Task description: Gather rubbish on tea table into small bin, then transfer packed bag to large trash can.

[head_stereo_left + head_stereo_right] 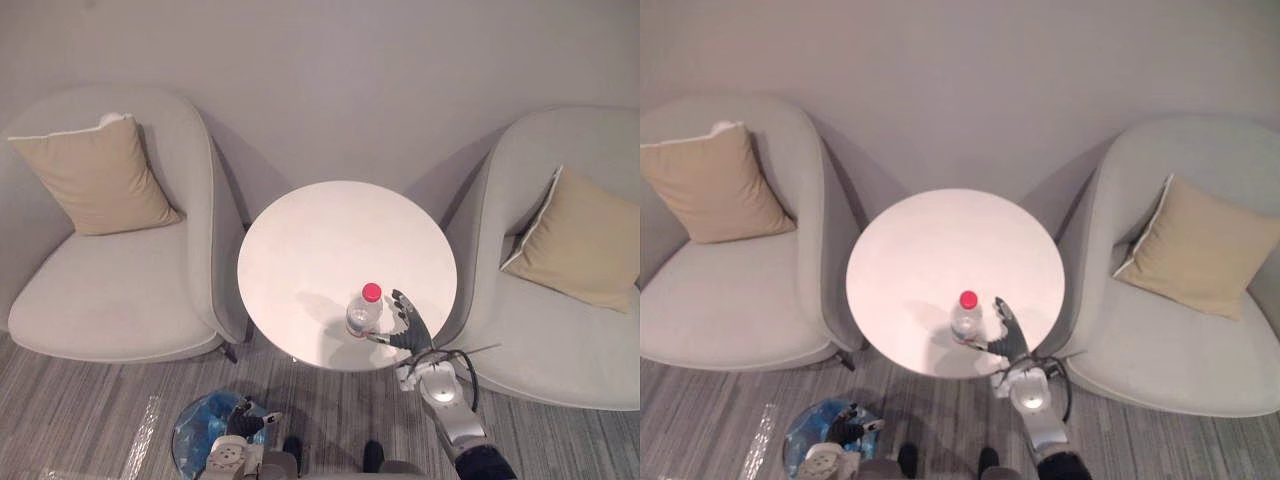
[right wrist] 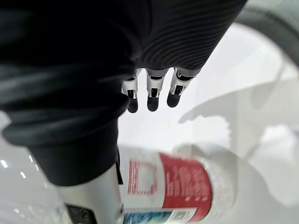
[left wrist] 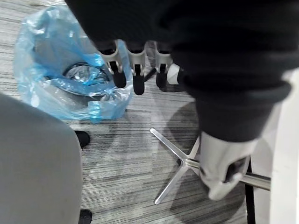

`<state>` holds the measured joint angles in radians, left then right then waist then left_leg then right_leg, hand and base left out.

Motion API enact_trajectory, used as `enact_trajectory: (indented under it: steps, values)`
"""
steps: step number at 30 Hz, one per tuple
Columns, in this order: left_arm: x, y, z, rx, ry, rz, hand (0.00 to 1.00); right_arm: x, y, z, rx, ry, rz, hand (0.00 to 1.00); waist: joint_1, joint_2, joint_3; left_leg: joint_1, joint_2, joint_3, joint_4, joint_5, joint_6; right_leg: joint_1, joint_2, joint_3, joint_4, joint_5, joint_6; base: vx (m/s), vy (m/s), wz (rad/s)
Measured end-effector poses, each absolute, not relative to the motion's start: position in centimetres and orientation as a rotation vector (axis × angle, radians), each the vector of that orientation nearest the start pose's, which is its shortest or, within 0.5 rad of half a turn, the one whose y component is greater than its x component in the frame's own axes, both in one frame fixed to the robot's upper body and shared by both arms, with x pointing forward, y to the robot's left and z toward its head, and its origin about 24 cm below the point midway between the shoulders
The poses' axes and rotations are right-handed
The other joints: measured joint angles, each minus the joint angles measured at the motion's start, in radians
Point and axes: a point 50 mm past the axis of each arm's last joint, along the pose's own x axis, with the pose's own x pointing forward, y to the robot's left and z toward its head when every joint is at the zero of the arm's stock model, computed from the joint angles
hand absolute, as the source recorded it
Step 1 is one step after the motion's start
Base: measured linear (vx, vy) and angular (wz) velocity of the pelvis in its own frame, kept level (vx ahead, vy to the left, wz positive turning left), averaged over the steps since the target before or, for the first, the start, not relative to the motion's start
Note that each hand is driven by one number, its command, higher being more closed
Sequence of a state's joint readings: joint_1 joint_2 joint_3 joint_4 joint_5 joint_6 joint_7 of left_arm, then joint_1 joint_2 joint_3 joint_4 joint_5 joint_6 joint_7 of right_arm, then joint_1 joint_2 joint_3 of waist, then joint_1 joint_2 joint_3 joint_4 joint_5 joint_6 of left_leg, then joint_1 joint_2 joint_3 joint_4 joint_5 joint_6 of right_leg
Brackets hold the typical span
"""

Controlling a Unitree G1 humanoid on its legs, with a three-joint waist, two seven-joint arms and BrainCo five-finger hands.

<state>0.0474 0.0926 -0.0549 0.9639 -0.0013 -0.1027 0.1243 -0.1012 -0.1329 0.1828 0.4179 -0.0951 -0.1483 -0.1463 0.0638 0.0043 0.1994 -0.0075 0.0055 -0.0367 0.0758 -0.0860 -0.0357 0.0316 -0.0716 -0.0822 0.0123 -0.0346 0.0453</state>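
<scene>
A clear plastic bottle (image 1: 363, 312) with a red cap and a red label stands upright near the front edge of the round white tea table (image 1: 320, 235). My right hand (image 1: 408, 330) is just to its right, open, with straight fingers (image 2: 149, 91) reaching past the bottle (image 2: 173, 186) and the thumb close against it. On the floor at the lower left sits the small bin (image 1: 197, 432), lined with a blue bag (image 3: 60, 79). My left hand (image 1: 232, 452) hovers at the bin's rim, its fingers (image 3: 135, 65) relaxed and holding nothing.
A grey armchair (image 1: 120, 290) with a tan cushion (image 1: 95, 175) stands left of the table. A matching armchair (image 1: 560, 340) with its cushion (image 1: 585, 240) stands on the right. The table's metal star base (image 3: 175, 158) rests on striped carpet close to the bin.
</scene>
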Motion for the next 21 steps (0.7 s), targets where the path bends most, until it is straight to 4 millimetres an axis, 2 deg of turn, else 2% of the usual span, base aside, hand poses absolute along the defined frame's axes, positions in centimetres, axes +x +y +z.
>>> enact_trajectory:
  steps: [5, 6, 9, 13, 15, 21]
  values:
    - [14.5, 18.3, -13.9, 0.13, 0.858, 0.137, 0.0, 27.5, -13.2, -0.6, -0.256, 0.119, 0.08, 0.0, 0.016, 0.011, 0.057, -0.028, -0.001, -0.02, 0.014, 0.0, 0.0, -0.013, 0.0, -0.014, 0.003, 0.002, -0.002, 0.0, -0.002, 0.12]
    - [14.6, 18.2, -13.9, 0.126, 0.854, 0.139, 0.0, 27.6, -13.2, -0.6, -0.257, 0.117, 0.081, 1.0, 0.019, 0.012, 0.064, -0.028, -0.001, -0.022, 0.014, 0.0, 0.0, -0.013, 0.0, -0.015, 0.004, 0.001, -0.002, 0.0, 0.002, 0.13]
    - [15.2, 18.2, -13.6, 0.116, 0.838, 0.147, 0.0, 28.2, -12.9, -0.4, -0.258, 0.117, 0.077, 1.0, 0.028, 0.017, 0.091, -0.033, -0.001, -0.032, 0.017, 0.0, 0.0, -0.017, 0.0, -0.018, 0.014, 0.001, -0.002, -0.01, 0.006, 0.08]
    - [15.7, 18.1, -13.3, 0.103, 0.814, 0.152, 0.0, 29.5, -12.6, 0.9, -0.257, 0.069, 0.066, 1.0, 0.041, 0.02, 0.103, -0.088, -0.008, -0.041, 0.046, -0.001, 0.0, -0.056, -0.005, -0.021, 0.02, 0.001, -0.002, -0.03, 0.015, 0.07]
    - [15.9, 18.0, -13.2, 0.101, 0.802, 0.151, 0.0, 29.7, -12.5, 1.1, -0.252, 0.062, 0.059, 1.0, 0.049, 0.021, 0.107, -0.09, -0.008, -0.047, 0.049, -0.001, 0.0, -0.055, -0.004, -0.022, 0.02, 0.001, -0.002, -0.02, 0.003, 0.09]
    - [16.0, 18.0, -13.1, 0.099, 0.793, 0.155, 0.0, 29.4, -12.0, 1.8, -0.229, 0.027, 0.072, 1.0, 0.049, 0.021, 0.113, -0.088, -0.008, -0.05, 0.049, 0.0, 0.0, -0.054, -0.004, -0.018, 0.024, 0.001, -0.002, -0.01, 0.0, 0.02]
